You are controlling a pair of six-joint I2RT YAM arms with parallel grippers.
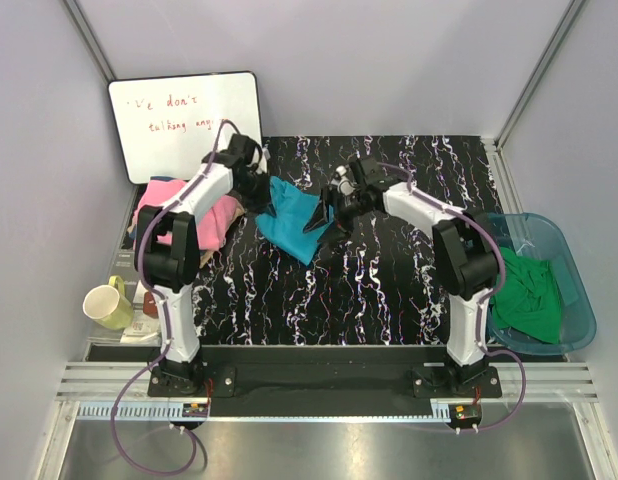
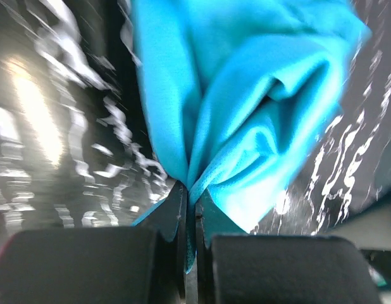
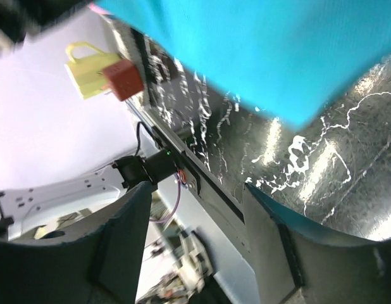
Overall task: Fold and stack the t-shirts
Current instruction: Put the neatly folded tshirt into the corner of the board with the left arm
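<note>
A teal-blue t-shirt (image 1: 292,222) hangs bunched over the middle of the black marbled table. My left gripper (image 1: 257,192) is shut on its left edge; in the left wrist view the cloth (image 2: 246,107) is pinched between the closed jaws of the left gripper (image 2: 189,206). My right gripper (image 1: 327,218) is at the shirt's right edge, and it (image 3: 195,218) stands open with nothing between its fingers. The teal cloth (image 3: 246,50) hangs just beyond the right fingertips. A pink t-shirt (image 1: 217,218) lies folded at the table's left edge. A green t-shirt (image 1: 529,295) lies in the tub.
A translucent blue tub (image 1: 579,300) sits off the table's right side. A whiteboard (image 1: 184,120) leans at the back left. A yellow-green mug (image 1: 109,303) and a small red block (image 3: 123,79) are off the left edge. The marbled mat (image 1: 389,290) lies bare in front.
</note>
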